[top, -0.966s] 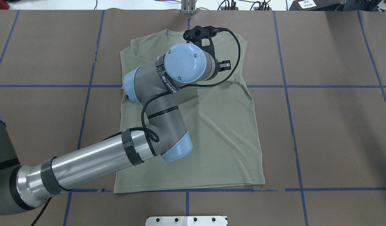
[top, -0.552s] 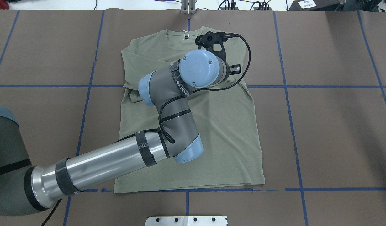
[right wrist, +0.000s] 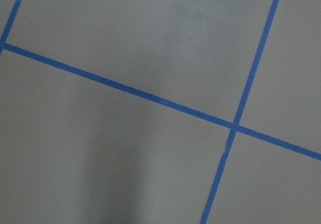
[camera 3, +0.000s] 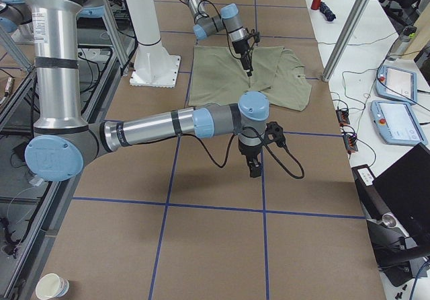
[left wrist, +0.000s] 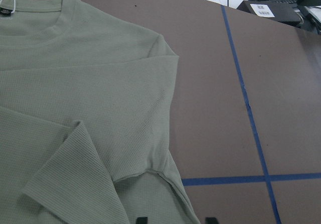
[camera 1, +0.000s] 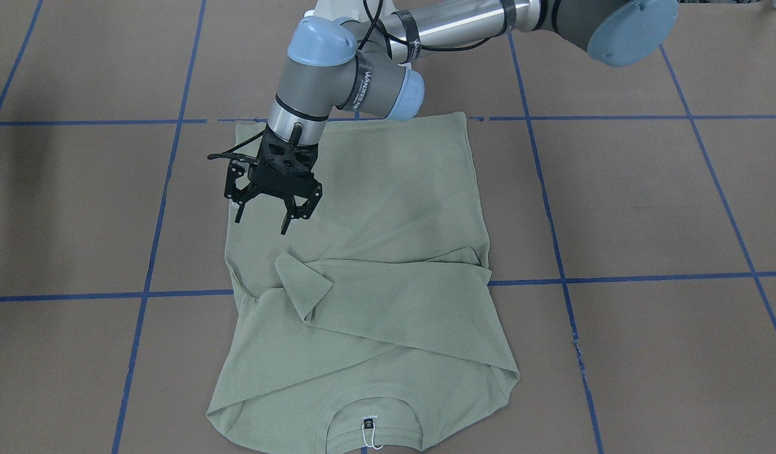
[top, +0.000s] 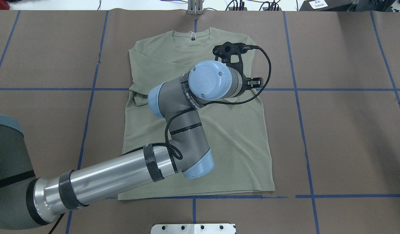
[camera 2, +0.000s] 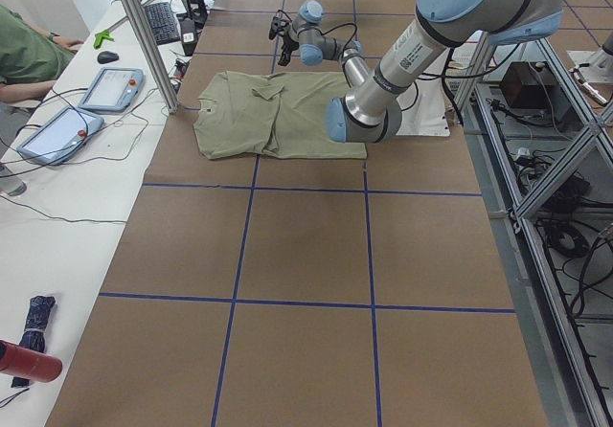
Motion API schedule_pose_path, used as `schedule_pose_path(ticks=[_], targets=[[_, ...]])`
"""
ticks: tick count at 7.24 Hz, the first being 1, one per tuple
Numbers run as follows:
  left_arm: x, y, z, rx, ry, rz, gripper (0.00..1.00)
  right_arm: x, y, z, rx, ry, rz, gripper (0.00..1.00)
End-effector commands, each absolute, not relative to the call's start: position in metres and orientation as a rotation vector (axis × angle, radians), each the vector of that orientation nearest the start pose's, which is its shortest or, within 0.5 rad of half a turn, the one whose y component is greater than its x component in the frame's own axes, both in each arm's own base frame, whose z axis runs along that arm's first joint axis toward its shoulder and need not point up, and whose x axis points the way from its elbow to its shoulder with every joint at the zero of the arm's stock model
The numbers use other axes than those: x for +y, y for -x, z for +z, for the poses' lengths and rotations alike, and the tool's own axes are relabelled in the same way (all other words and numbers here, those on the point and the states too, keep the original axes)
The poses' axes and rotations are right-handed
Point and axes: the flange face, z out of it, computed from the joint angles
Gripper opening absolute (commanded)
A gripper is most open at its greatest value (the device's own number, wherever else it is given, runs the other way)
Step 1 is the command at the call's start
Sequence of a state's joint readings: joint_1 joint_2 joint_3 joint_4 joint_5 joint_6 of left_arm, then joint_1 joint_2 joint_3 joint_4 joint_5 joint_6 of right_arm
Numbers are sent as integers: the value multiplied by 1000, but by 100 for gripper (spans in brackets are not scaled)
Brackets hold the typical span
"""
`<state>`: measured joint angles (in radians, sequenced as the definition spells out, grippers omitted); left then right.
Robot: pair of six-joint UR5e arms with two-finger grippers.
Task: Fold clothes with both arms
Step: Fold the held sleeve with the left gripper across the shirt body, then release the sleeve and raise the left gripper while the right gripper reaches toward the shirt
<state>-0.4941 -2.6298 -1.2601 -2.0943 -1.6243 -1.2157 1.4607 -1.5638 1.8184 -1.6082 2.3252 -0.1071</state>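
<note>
The pale sage-green shirt [camera 1: 388,208] lies flat on the brown table, neck toward the far edge in the overhead view, with both sleeves folded across the chest. Its black neck label [camera 1: 369,419] shows. My left gripper [camera 1: 262,222] hangs open and empty a little above the shirt's side, near a folded sleeve cuff [camera 1: 306,280]. The left wrist view shows that cuff [left wrist: 75,169] and two spread fingertips [left wrist: 142,220]. The left arm [top: 187,130] reaches across the shirt [top: 238,139]. My right gripper [camera 3: 256,169] hovers over bare table away from the shirt [camera 3: 282,78]; it is empty, but I cannot tell whether it is open or closed.
Blue tape lines [top: 300,89] grid the table. A white base plate [top: 193,228] sits at the near edge and a metal post [top: 195,8] at the far edge. Tablets [camera 2: 110,87], cables and a seated person's sleeve [camera 2: 24,54] are at the side bench.
My left arm has swung right and toward the robot, from over the collar to the shirt's right side, uncovering the neck label. The shirt lies much as before.
</note>
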Motion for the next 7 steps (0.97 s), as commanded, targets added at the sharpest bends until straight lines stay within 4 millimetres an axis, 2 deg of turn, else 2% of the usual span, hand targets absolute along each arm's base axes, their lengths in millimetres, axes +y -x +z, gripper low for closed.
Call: schedule_pose_path(ticks=[1,2,3,4,5,6,7], targets=[[-509,-553,55,1096,-484,87,100,-532,5,489,-782,-278,-323,100],[-527,-506,82,1087,-471,153,100,-550,38,459,-800,-281,-327,100],[-535,-465,111,1060,-460,216,100,-563,73,426,-823,-274,-303,100],[-518,-435,139,1001,-475,285,100,-575,121,379,-848,-270,-286,100],[-524,-393,150,945,-515,319,100,-580,178,344,-795,-281,-258,100],[-533,-361,167,901,-554,353,100,-573,245,313,-771,-268,-219,100],[-536,-334,187,887,-565,403,100,-578,304,281,-745,-267,-156,100]])
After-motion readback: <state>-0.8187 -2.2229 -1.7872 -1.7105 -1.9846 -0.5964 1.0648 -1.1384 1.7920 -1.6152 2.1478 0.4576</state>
